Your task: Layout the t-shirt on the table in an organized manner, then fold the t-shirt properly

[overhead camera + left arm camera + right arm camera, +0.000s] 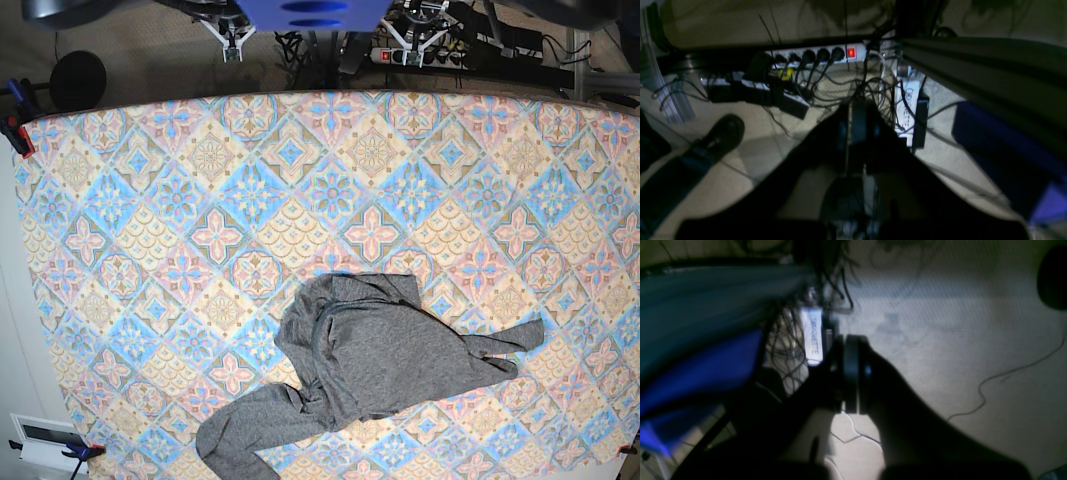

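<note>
**T-shirt crumpled near the table's front edge, both grippers parked beyond the far edge**

The t-shirt (pixel 375 355) is seen in the base view as a rumpled grey heap on the table (pixel 150 200), lying toward the near edge and somewhat right of the table's middle. One sleeve is stretched toward the table's near-left corner, almost reaching the front edge; the other is drawn out toward the right edge but stops short of it. The body is bunched and partly folded over itself.

Behind the shirt, the whole far half of the patterned cloth is left bare, and a broad bare strip is also found along the left edge.

The left gripper (pixel 858 120) is seen with its jaws pressed together, holding nothing, past the table's far edge, over a power strip (pixel 813 55) and tangled cables (pixel 870 90) on the floor; a shoe (pixel 723 133) is visible there. The right gripper (pixel 853 373) is likewise drawn together and empty, beyond the same edge, over pale floor. Both are kept well apart from the shirt.
</note>
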### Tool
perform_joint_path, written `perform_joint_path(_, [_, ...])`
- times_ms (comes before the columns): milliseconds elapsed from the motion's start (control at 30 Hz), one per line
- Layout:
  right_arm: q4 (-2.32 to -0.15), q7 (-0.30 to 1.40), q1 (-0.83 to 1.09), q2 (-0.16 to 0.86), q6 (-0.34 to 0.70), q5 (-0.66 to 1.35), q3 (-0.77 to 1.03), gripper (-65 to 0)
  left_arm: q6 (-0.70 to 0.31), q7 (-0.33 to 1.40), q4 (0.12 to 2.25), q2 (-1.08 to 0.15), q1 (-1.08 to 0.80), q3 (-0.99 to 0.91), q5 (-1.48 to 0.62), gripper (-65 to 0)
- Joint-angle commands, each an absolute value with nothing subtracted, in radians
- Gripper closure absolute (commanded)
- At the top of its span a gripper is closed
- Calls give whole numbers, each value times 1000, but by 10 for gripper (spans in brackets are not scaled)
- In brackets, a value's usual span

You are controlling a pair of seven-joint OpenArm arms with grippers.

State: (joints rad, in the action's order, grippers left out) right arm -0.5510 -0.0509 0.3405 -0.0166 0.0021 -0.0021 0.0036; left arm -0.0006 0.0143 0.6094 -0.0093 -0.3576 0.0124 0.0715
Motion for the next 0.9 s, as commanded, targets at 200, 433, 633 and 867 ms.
perform_joint_path(200, [-743, -70, 518, -16, 2, -4, -2, 0, 1, 50, 947, -22, -559, 12, 61, 0])
perform_joint_path(433, [-1020, -59, 665, 59, 1, -5, -2, 0, 1, 74, 1259, -24, -733, 13, 71, 0])
perform_joint_path(633, [-1317, 24, 834, 91, 1, -4, 4, 0, 2, 74, 1494, -97, -854, 51, 61, 0])
perform_joint_path(867, [-1690, 150, 967, 127, 1, -1, 7, 0, 4, 74, 1745, -143, -969, 62, 61, 0])
